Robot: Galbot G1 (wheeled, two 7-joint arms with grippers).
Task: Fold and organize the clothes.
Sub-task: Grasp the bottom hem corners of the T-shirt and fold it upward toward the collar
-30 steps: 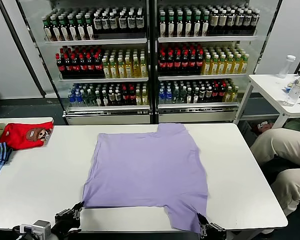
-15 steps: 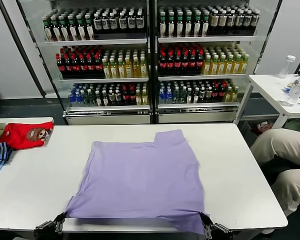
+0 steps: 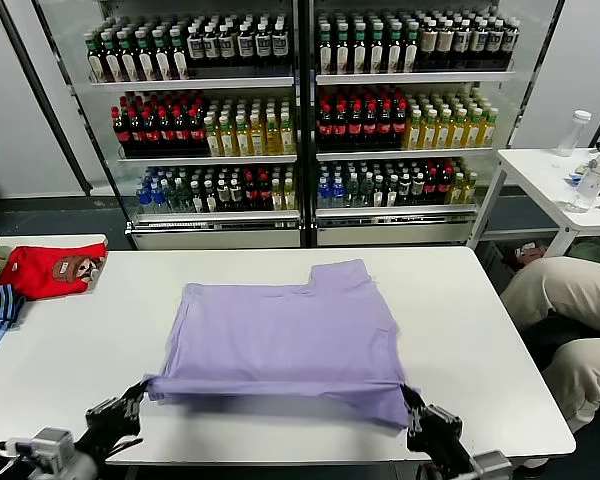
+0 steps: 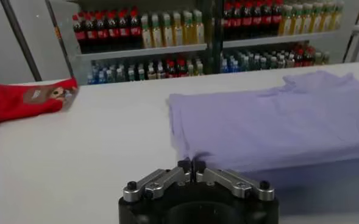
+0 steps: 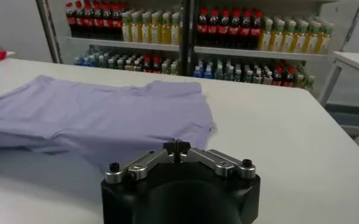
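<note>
We've got the left gripper (image 3: 140,391) pinched tight on the lavender T-shirt's (image 3: 285,335) near left corner, the right gripper (image 3: 410,401) clamping its near right corner; between them the hem hangs raised off the white table (image 3: 480,340), fabric stretching ahead.

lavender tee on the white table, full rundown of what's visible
The light purple short-sleeved T-shirt looks like soft, thin knit, plain side up with no print showing. It lies mid-table on the white table, spread fairly flat at the far side, where a rectangular piece sticks out at the right. Its near edge is raised off the surface and casts a shadow beneath. The left gripper is shut on the near-left corner and the right gripper on the near-right corner.
</note>
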